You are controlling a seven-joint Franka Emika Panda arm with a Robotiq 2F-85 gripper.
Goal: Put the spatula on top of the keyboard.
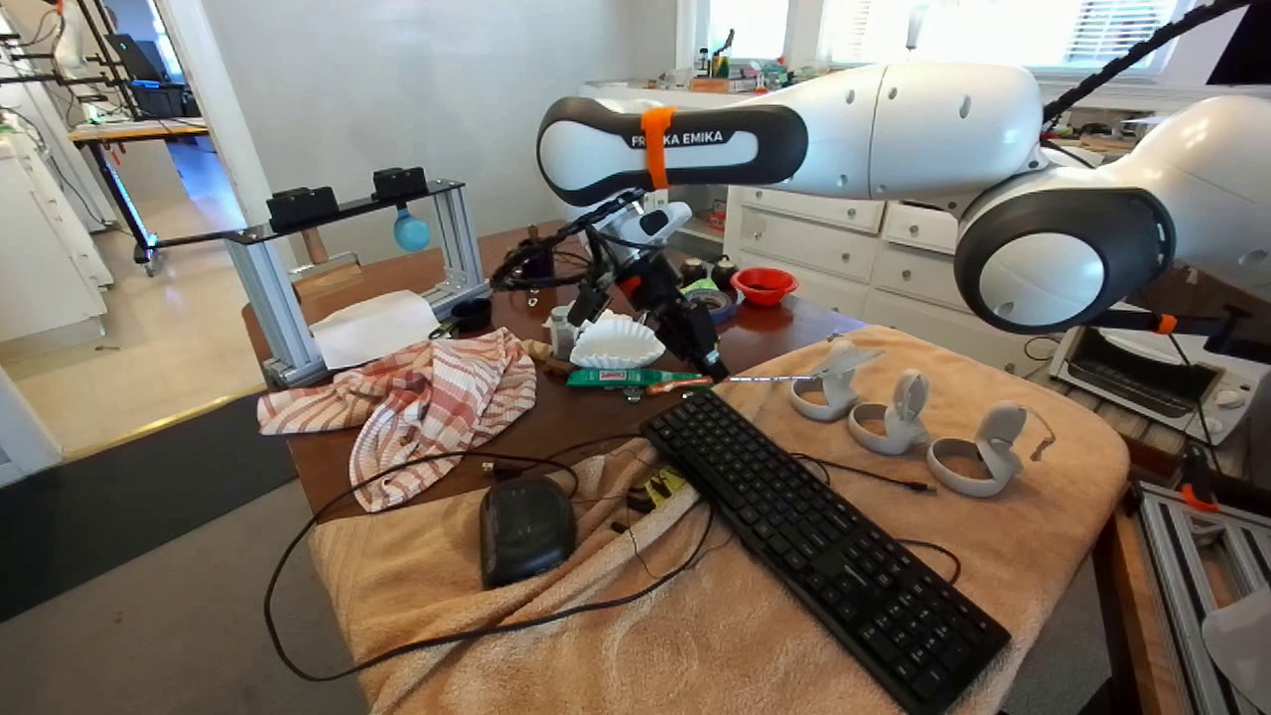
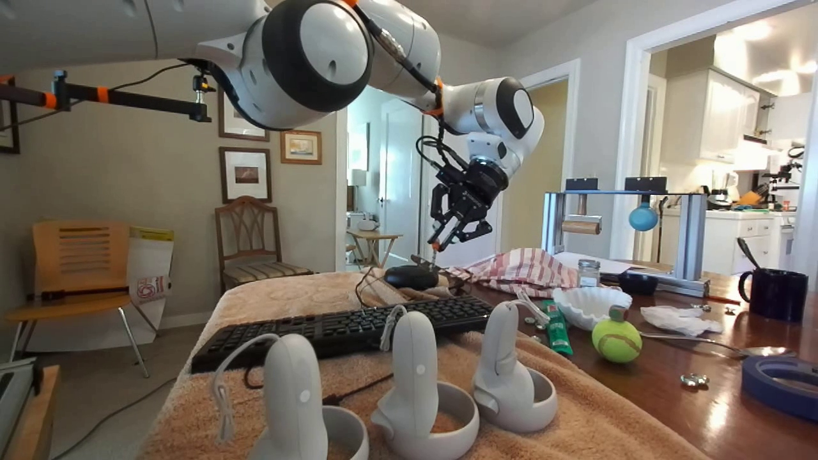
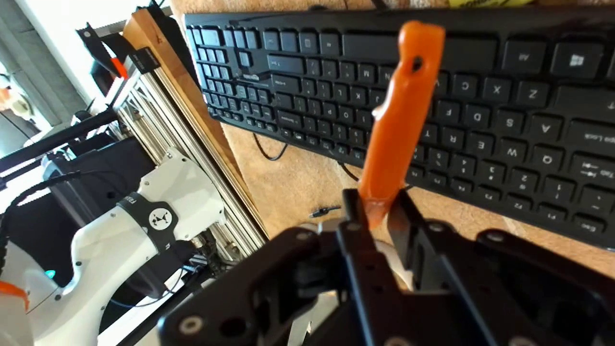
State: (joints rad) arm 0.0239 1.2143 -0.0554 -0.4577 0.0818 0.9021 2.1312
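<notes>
- Currently the gripper [image 3: 377, 206] is clamped on the spatula [image 3: 401, 115]; its fingers [image 3: 354, 240] stand apart only by the thickness of the orange handle.
- Spatula: aloft in that grip. In the wrist view the handle's holed end slants across the keys of the keyboard [image 1: 824, 536]. In an exterior view the thin shaft and grey blade [image 1: 844, 363] reach out past the fingers, toward three pale controllers [image 2: 415, 358]. Blade overlaps the nearest one in that view; contact cannot be told.
- Keyboard: long, flat, black, lying on a tan towel [image 1: 635, 645]. Wrist view shows the letter rows, number pad at the left of that view.
- In both exterior views the gripper hangs, angled downward, toward the keyboard's end away from the number pad. Exact height above the keys not readable.
- Black mouse [image 1: 526, 531] rests on the towel, apart from the keyboard, on the side opposite the controllers.
- On the brown table [image 2: 664, 383]: a striped cloth [image 1: 447, 397], a white fluted dish [image 2: 588, 306] with a green tube [image 2: 558, 329] near it, a tennis ball [image 2: 617, 342], a blue tape roll [image 2: 767, 391], a black mug [image 2: 776, 294], a red bowl [image 1: 763, 288].
- Also a metal frame [image 2: 693, 236], a light blue item [image 2: 643, 217] hanging from its crossbar.
</notes>
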